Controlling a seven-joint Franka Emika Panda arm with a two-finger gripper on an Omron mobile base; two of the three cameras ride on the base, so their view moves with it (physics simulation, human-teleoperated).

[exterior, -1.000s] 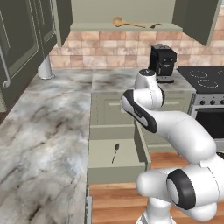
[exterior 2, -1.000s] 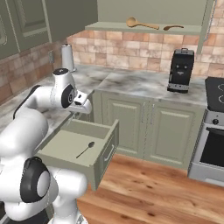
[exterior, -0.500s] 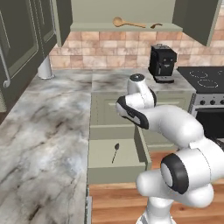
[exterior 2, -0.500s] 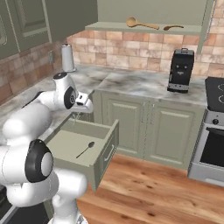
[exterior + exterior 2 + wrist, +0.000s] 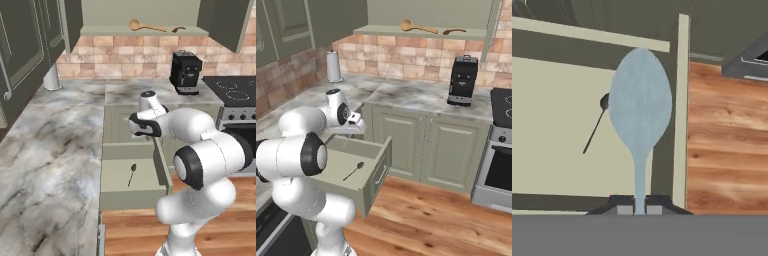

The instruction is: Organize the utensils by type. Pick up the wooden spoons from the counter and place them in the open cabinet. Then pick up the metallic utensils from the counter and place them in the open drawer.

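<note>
Jaws closed on the thin handle of a grey metal spoon [image 5: 640, 107]; in the hand view its oval bowl points away from the gripper [image 5: 640, 210] and hangs above the open drawer [image 5: 552, 130], near the drawer's side wall, with wood floor [image 5: 722, 140] beyond that wall. A second, small dark metal spoon [image 5: 595, 125] lies flat on the drawer's pale bottom; it shows in the left base view [image 5: 132, 173] and the right base view [image 5: 353, 170] as well. The gripper [image 5: 356, 120] sits over the rear part of the drawer [image 5: 363, 182], just off the marble tabletop [image 5: 45, 145]. Two wooden spoons lie on the open cabinet [image 5: 145, 31] shelf: the large light-tan spoon [image 5: 145, 25] and, apart from it, the smaller darker spoon [image 5: 178, 29]. A black coffee machine [image 5: 185, 72] stands on the tabletop below.
</note>
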